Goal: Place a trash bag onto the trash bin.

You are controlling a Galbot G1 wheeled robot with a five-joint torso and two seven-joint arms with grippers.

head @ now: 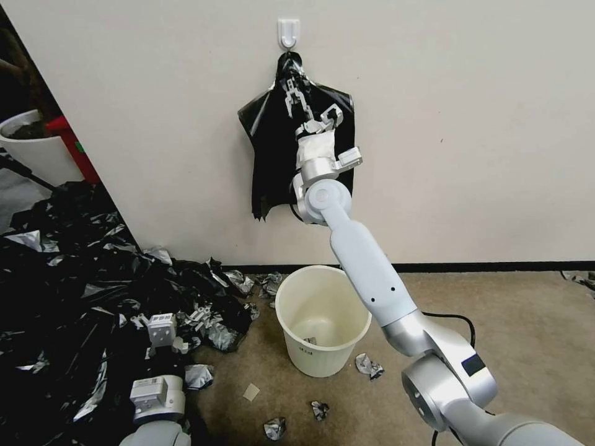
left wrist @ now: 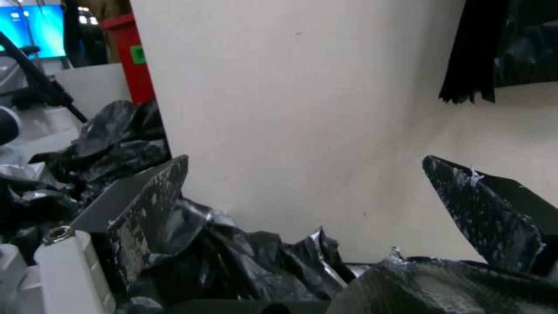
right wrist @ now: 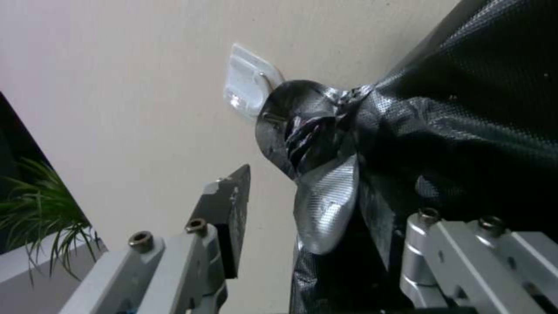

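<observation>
**Reaching for a bag at the hook**

My right gripper (head: pixel 292 97) is raised in the upper centre of the head view, against the sheaf of black bags (head: pixel 273 148) that hangs from the white wall hook (head: pixel 289 32). Its fingers stand apart: in the right wrist view one dark fingertip (right wrist: pixel 233 205) shows clear against the bare wall, and the knotted top (right wrist: pixel 314 131) of the sheaf hangs between my jaws, just below the hook (right wrist: pixel 247 83). Nothing is clamped yet.

To do this step well, I judge I should close on one thin layer just under the knot, not on the whole bunch, and pull away from the wall so only a single bag comes free. A grab too deep would likely drag the whole sheaf off the hook.

The sheaf hangs flat on the wall, long axis vertical, knot uppermost, ragged lower edge pointing at the floor.

The trash bin (head: pixel 322 359) stands upright, mouth open upward, in the lower centre, unlined.

My left gripper (head: pixel 162 328) sits low at the lower left, fingers spread, over the heap of black plastic sheeting (head: pixel 68 297).
</observation>
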